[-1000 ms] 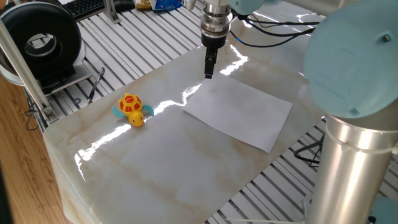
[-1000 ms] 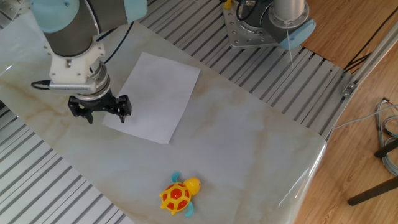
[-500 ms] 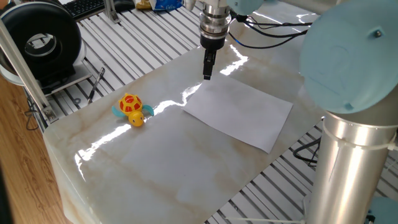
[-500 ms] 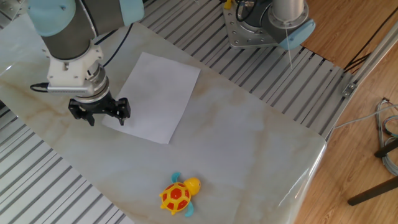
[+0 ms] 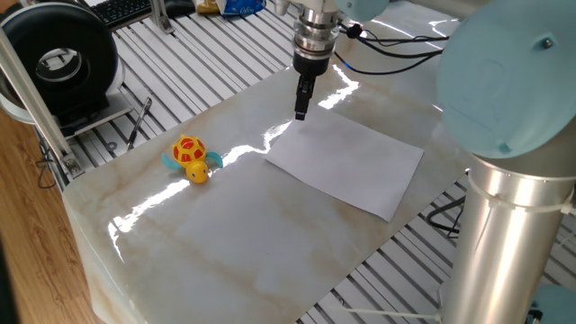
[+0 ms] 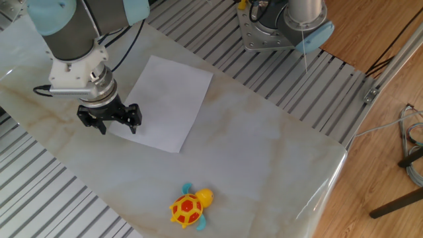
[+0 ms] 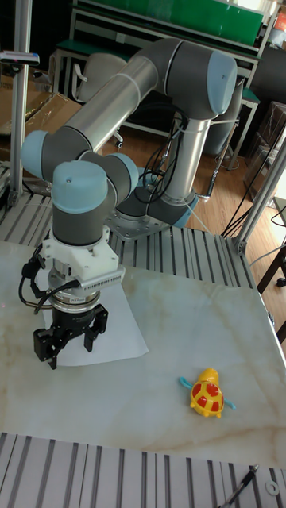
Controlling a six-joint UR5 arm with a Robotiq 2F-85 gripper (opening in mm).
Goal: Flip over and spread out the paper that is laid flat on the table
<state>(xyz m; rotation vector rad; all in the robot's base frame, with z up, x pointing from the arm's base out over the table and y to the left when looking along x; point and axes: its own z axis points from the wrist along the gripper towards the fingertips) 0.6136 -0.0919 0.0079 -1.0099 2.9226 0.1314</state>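
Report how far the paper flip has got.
Done: nothing yet. The paper lies flat on the table, no edge lifted. In hand: the gripper, open and empty, hovers over the sheet's corner, which also shows in the tall fixed view. Left: grasp that edge, turn the sheet over and spread it out. The toy turtle sits apart from the sheet.

We see a robotics laboratory: a marble-patterned table (image 5: 225, 243) on ribbed aluminium rails (image 5: 202, 63), a keyboard (image 5: 121, 9), loose cables (image 6: 413, 142), and wooden flooring (image 6: 390, 99).
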